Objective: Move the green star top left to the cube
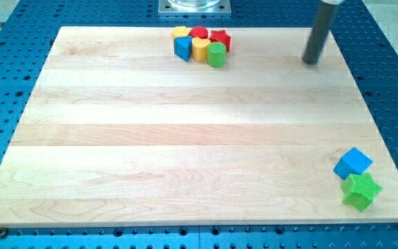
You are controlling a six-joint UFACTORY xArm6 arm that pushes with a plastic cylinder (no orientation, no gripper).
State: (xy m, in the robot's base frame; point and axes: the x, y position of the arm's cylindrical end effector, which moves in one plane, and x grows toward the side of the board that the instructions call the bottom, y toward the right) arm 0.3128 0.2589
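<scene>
Not started: green star (361, 190) sits touching blue cube (353, 163) at its 5 o'clock; my tip (313, 62) far off, holding nothing.

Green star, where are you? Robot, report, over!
My tip at the view's top right, touching no block. Green star bottom right, just below blue cube. Nothing between tip and star.

The worktop (185, 138) was pale wood with a smooth, matt face and soft grain lines. Around it lay a blue metal plate (392, 83) full of little holes. The green star (361, 191) and blue cube (353, 162) looked like matt plastic. My tip (312, 62) belonged to a dark, smooth rod.
</scene>
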